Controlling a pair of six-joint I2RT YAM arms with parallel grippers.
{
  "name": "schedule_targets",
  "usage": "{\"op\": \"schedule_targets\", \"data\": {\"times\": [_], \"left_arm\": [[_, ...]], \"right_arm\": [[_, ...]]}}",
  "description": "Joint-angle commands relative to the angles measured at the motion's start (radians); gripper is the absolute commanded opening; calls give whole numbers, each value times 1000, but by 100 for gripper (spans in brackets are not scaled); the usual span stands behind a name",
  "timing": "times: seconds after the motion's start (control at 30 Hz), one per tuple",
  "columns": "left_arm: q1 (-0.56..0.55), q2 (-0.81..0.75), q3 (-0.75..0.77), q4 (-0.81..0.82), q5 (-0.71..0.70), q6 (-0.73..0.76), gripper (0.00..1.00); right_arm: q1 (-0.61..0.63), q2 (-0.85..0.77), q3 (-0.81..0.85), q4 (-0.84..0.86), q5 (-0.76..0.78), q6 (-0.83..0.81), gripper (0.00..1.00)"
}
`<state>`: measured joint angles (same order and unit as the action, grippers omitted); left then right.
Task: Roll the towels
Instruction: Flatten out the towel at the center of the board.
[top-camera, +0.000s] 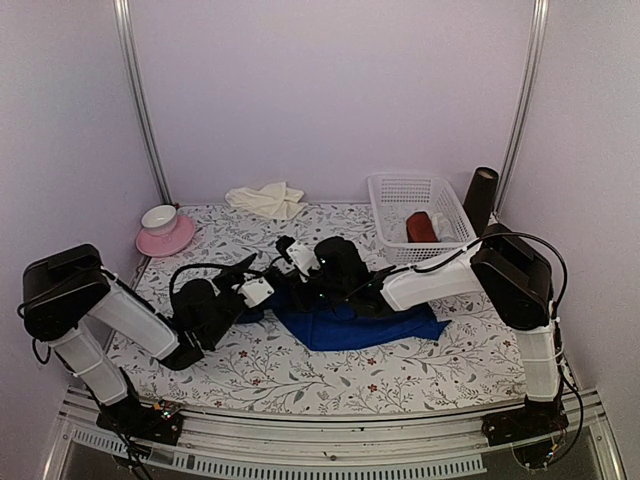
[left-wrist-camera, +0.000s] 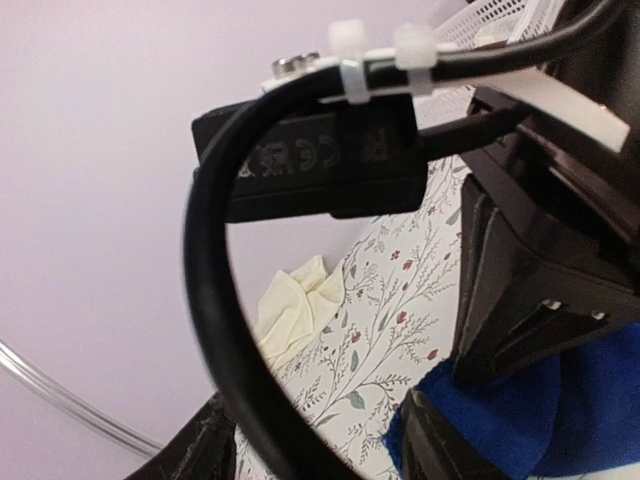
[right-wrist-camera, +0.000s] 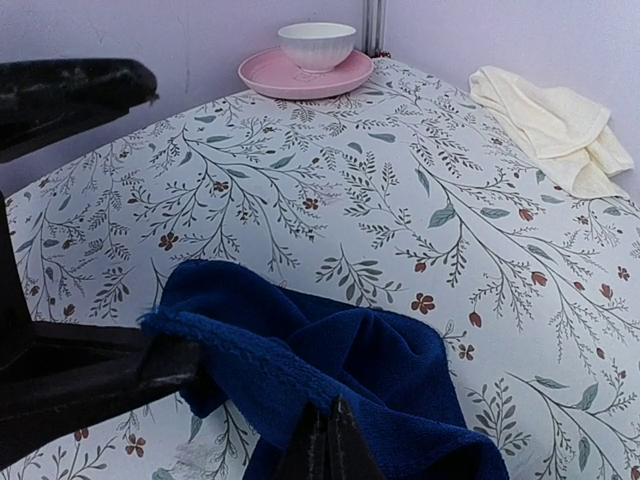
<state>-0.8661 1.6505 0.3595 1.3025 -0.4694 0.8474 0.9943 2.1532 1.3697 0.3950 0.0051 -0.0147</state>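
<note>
The right fingers (right-wrist-camera: 322, 440) are pressed together on a raised fold of the blue towel (right-wrist-camera: 400, 380); the left fingers (right-wrist-camera: 90, 375) are spread, with the towel's hem draped over the lower one. The cloth is judged soft, light and limp, so it is best taken at the hem corners. It is bunched at the middle of the desk (right-wrist-camera: 300, 190), its long axis running left to right. The cream towel (right-wrist-camera: 550, 130) is seen crumpled at the far edge
</note>
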Motion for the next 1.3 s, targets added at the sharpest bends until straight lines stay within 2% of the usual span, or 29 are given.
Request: {"op": "schedule_targets", "data": {"times": [0.0,0.17,0.37,0.5,0.7,0.83,0.9,1.07,1.13,1.23,1.27], "left_arm": [[30,-49,11,-155,77,-73,56],[63,-95,32,-346,179,-125,56],[84,-70,72,-406,156,-140,50],[85,-58,82,-402,141,-138,36],[90,-68,75,-401,143,-143,26],[97,-79,79,-419,152,-148,12],[108,-91,86,-437,159,-151,1],[155,-164,114,-562,245,-201,0],[178,-209,125,-641,304,-215,0],[213,-282,141,-780,405,-229,0],[225,-306,149,-844,434,-237,0]], "right_arm": [[-4,-34,23,-10,-6,6,1],[-4,-38,22,-11,-10,2,1],[-4,-32,28,-11,-18,6,1],[-4,-30,34,-13,-22,7,1],[-4,-29,38,-19,-17,2,1],[-5,-29,39,-20,-12,-3,2],[-4,-29,39,-20,-12,-5,2],[-4,-41,30,-18,-7,-22,2],[-4,-53,22,-18,-3,-34,10],[-4,-85,-1,-18,-3,-64,47],[-4,-99,-12,-21,-4,-74,54]]}}
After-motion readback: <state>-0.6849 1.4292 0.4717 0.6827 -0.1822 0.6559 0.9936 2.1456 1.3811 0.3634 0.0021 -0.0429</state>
